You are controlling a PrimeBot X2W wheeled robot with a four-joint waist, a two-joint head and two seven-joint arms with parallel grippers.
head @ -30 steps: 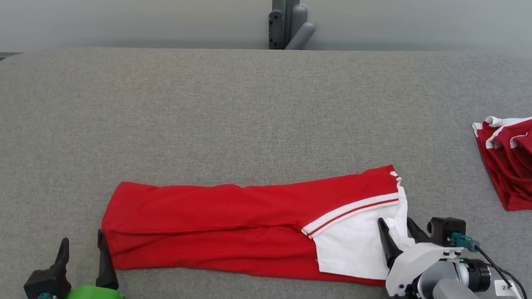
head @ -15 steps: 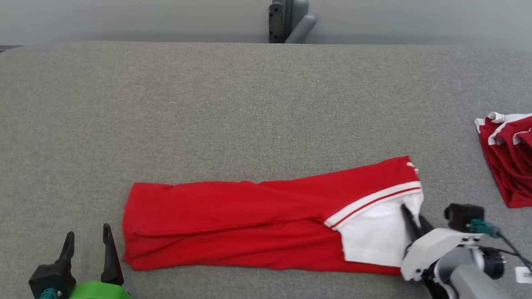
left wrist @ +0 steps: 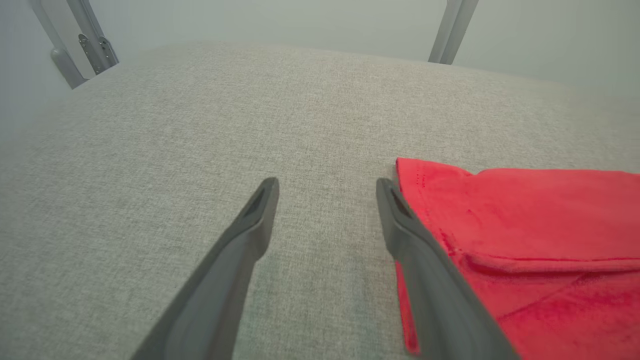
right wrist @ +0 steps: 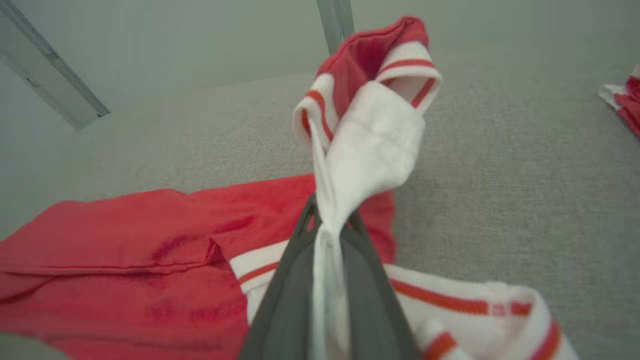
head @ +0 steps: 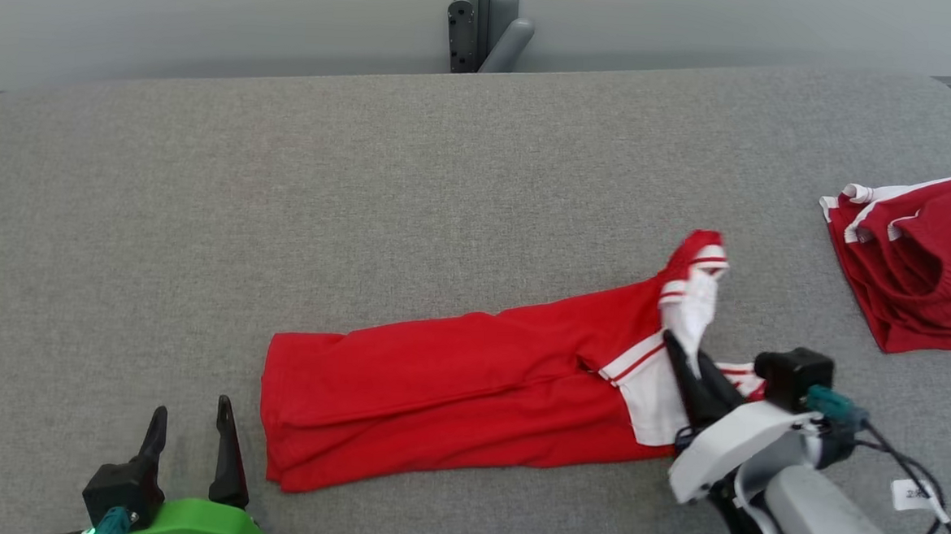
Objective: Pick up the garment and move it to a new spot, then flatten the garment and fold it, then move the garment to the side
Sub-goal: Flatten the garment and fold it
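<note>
Red jersey garment with white striped end [head: 452, 396], right end lifted, near the front edge of the grey fabric table [head: 365, 196].
Right gripper [head: 685, 353], open a second ago, now pinches the white end and raises it, probably for a fold; left gripper [head: 193, 407] waits wide open, empty.

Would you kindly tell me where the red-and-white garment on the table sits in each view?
Head view: red-and-white garment lower centre, right end held up by the right gripper.
Left wrist view: red-and-white garment in the lower right corner.
Right wrist view: red-and-white garment lower left, white end pinched centre.
Shared landmark: grey table.
</note>
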